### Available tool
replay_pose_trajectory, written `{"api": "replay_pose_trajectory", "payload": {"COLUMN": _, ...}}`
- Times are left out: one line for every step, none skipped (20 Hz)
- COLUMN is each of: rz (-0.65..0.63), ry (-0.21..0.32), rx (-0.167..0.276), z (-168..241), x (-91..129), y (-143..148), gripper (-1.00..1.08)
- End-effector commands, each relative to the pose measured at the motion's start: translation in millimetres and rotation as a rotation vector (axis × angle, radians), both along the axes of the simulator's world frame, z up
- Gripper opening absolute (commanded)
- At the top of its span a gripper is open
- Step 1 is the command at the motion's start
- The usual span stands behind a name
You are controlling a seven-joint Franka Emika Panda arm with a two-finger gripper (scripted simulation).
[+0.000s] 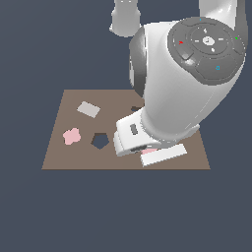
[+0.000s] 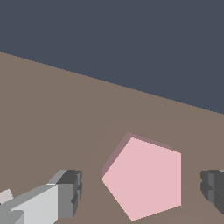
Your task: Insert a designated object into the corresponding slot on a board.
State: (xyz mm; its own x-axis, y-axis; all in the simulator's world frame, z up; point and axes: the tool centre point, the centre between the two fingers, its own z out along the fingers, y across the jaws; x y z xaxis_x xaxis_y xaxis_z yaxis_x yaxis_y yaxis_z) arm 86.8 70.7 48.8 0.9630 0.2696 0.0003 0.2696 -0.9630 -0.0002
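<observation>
The pale-pink pentagon point(image 2: 144, 179) lies flat on the brown board point(image 2: 52, 113). My gripper point(image 2: 142, 192) is open and straddles it, with one grey fingertip point(image 2: 69, 194) on one side and the other fingertip point(image 2: 213, 190) on the opposite side. Neither touches the piece. In the exterior view only a sliver of the pentagon point(image 1: 149, 151) shows under the white hand point(image 1: 132, 139), near the board's front edge. The dark pentagon slot point(image 1: 100, 141) sits to the exterior view's left of the hand, empty.
A pink lobed flower-like piece point(image 1: 72, 135) lies left of the slot. A grey rectangular piece point(image 1: 88, 109) rests at the board's back left. A dark cutout point(image 1: 136, 109) is partly hidden behind the arm point(image 1: 182, 83).
</observation>
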Motion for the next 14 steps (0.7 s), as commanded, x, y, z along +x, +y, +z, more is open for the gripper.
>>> {"api": "replay_pose_trajectory", "payload": {"rz": 0.0, "ry": 0.001, "rx": 0.0, "z": -5, "x": 0, "y": 0, "gripper": 1.0}}
{"api": "replay_pose_trajectory", "payload": {"rz": 0.0, "ry": 0.001, "rx": 0.0, "z": -9, "x": 0, "y": 0, "gripper": 1.0}}
{"api": "replay_pose_trajectory", "payload": {"rz": 0.001, "ry": 0.0, "rx": 0.0, "z": -12, "x": 0, "y": 0, "gripper": 1.0}}
{"api": "replay_pose_trajectory", "payload": {"rz": 0.001, "ry": 0.0, "rx": 0.0, "z": -15, "x": 0, "y": 0, "gripper": 1.0}}
{"api": "replay_pose_trajectory", "payload": {"rz": 0.002, "ry": 0.0, "rx": 0.0, "z": -17, "x": 0, "y": 0, "gripper": 1.0}}
{"api": "replay_pose_trajectory", "payload": {"rz": 0.002, "ry": 0.0, "rx": 0.0, "z": -18, "x": 0, "y": 0, "gripper": 1.0}}
{"api": "replay_pose_trajectory", "payload": {"rz": 0.002, "ry": 0.0, "rx": 0.0, "z": -19, "x": 0, "y": 0, "gripper": 1.0}}
{"api": "replay_pose_trajectory", "payload": {"rz": 0.002, "ry": 0.0, "rx": 0.0, "z": -19, "x": 0, "y": 0, "gripper": -1.0}}
{"api": "replay_pose_trajectory", "payload": {"rz": 0.002, "ry": 0.0, "rx": 0.0, "z": -19, "x": 0, "y": 0, "gripper": -1.0}}
{"api": "replay_pose_trajectory", "payload": {"rz": 0.002, "ry": 0.0, "rx": 0.0, "z": -19, "x": 0, "y": 0, "gripper": -1.0}}
{"api": "replay_pose_trajectory", "payload": {"rz": 0.002, "ry": 0.0, "rx": 0.0, "z": -19, "x": 0, "y": 0, "gripper": -1.0}}
{"api": "replay_pose_trajectory", "payload": {"rz": 0.002, "ry": 0.0, "rx": 0.0, "z": -19, "x": 0, "y": 0, "gripper": -1.0}}
{"api": "replay_pose_trajectory", "payload": {"rz": 0.002, "ry": 0.0, "rx": 0.0, "z": -19, "x": 0, "y": 0, "gripper": -1.0}}
{"api": "replay_pose_trajectory", "payload": {"rz": 0.002, "ry": 0.0, "rx": 0.0, "z": -19, "x": 0, "y": 0, "gripper": -1.0}}
